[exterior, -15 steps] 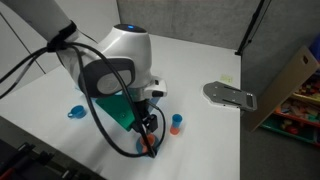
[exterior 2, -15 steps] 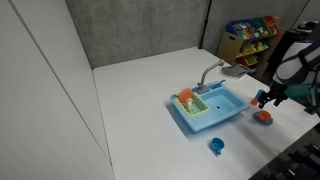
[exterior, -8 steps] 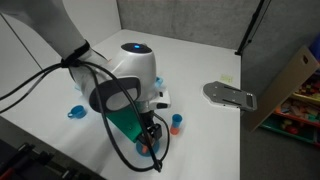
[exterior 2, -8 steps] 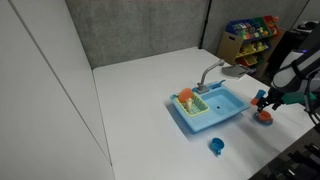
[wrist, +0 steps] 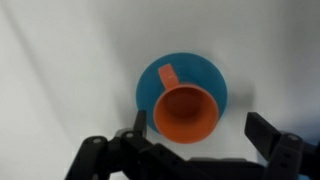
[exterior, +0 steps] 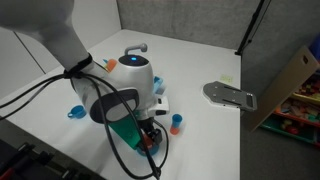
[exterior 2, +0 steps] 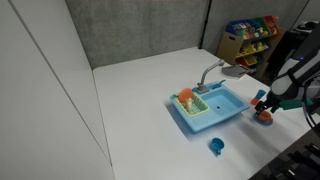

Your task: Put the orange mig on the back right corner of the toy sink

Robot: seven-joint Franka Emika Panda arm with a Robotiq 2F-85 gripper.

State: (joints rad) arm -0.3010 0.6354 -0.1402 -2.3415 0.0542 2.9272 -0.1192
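The orange mug point(wrist: 186, 112) stands upright on a round blue saucer point(wrist: 215, 75), its handle pointing to the upper left of the wrist view. My gripper point(wrist: 200, 128) is open, one finger on each side of the mug and just above it, touching nothing. In an exterior view the mug point(exterior 2: 264, 115) sits on the white table to the right of the blue toy sink point(exterior 2: 230, 108), under my gripper point(exterior 2: 265, 101). The sink's faucet point(exterior 2: 211, 72) stands at its back edge. In an exterior view my arm hides most of the sink point(exterior: 124, 118).
A small blue cup point(exterior 2: 215, 146) stands on the table in front of the sink. An orange item point(exterior 2: 185, 97) lies in the sink's rack. A grey board point(exterior: 230, 95) lies beyond. A toy shelf point(exterior 2: 250, 35) stands behind the table.
My gripper has come down a little over the mug. The mug and saucer have not moved. The gripper stays open.
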